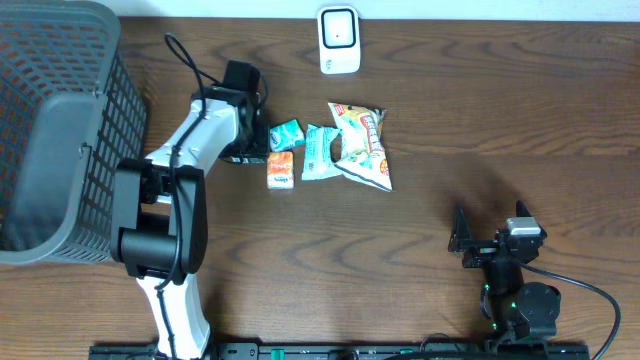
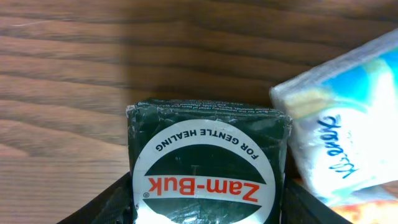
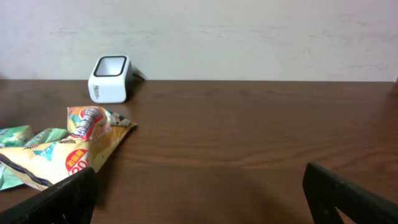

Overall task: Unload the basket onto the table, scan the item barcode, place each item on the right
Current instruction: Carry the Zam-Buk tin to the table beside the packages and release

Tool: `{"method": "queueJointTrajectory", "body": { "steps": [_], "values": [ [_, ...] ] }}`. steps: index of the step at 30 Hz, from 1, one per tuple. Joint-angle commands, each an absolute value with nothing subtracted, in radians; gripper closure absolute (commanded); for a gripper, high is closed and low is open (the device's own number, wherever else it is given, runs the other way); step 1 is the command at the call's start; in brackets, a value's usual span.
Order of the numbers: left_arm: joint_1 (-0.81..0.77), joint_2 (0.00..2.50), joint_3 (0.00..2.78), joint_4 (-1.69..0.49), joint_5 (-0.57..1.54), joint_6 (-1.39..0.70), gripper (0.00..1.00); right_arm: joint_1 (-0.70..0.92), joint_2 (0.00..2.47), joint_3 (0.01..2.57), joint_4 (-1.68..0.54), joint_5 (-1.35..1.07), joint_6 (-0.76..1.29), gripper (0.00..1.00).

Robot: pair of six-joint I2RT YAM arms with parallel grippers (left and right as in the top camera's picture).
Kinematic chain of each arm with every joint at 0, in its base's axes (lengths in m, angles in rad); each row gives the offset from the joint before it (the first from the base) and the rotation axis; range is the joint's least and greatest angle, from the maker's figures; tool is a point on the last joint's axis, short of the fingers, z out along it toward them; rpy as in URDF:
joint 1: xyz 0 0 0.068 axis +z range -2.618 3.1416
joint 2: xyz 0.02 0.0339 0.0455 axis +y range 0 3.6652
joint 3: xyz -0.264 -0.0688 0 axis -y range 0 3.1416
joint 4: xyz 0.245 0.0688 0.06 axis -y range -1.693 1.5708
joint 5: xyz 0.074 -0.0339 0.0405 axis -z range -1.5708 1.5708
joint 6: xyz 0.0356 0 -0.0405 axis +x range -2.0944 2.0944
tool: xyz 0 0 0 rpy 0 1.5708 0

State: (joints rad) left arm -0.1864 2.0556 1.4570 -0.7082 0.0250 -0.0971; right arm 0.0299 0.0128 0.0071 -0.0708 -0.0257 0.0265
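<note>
Your left gripper [image 1: 247, 150] pinches the dark green Zam-Buk box [image 2: 208, 149]. One finger presses each side, and the round label faces the wrist camera. You cannot tell whether the box rests on the table [image 1: 480, 110] or hangs just above it.

Ahead of those fingertips you have bare wood. To the right of the fingers in the wrist view, a tissue pack [image 2: 339, 121] lies just beside the box's corner, with an orange packet [image 2: 373, 213] under its lower edge, so that side is tight.

The scanner [image 1: 339, 40] stands well apart from this gripper, at the table's far edge. The basket [image 1: 110, 90] stands beside the arm on the other side.

Your right gripper [image 3: 199, 180] is spread wide and holds nothing. It has open wood in front, a snack bag [image 3: 81, 146] ahead to its left, and the scanner farther on.
</note>
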Motion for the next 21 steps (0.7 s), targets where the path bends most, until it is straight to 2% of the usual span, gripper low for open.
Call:
{"method": "queueJointTrajectory", "body": {
  "steps": [1, 4, 11, 13, 14, 15, 21],
  "values": [
    [-0.217, 2.072, 1.456, -0.698, 0.046, -0.129, 0.45, 0.026, 0.011, 0.006, -0.076, -0.021, 0.036, 0.01],
    [-0.244, 2.073, 1.456, -0.687, 0.046, -0.195, 0.44, 0.026, 0.011, 0.006, -0.075, -0.021, 0.036, 0.01],
    [-0.294, 2.072, 1.456, -0.649, 0.033, -0.195, 0.44, 0.026, 0.011, 0.006, -0.075, -0.021, 0.036, 0.01],
    [-0.286, 2.072, 1.456, -0.649, 0.015, -0.192, 0.36, 0.026, 0.011, 0.006, -0.076, -0.021, 0.036, 0.01],
    [-0.281, 2.070, 1.456, -0.650, 0.002, -0.191, 0.26, 0.026, 0.011, 0.006, -0.075, -0.021, 0.036, 0.01],
    [-0.278, 2.068, 1.456, -0.653, -0.005, -0.184, 0.05, 0.026, 0.011, 0.006, -0.075, -0.021, 0.036, 0.01],
    [-0.253, 2.001, 1.473, -0.715, -0.008, -0.177, 0.02, 0.026, 0.011, 0.006, -0.075, -0.021, 0.036, 0.01]
  ]
}}
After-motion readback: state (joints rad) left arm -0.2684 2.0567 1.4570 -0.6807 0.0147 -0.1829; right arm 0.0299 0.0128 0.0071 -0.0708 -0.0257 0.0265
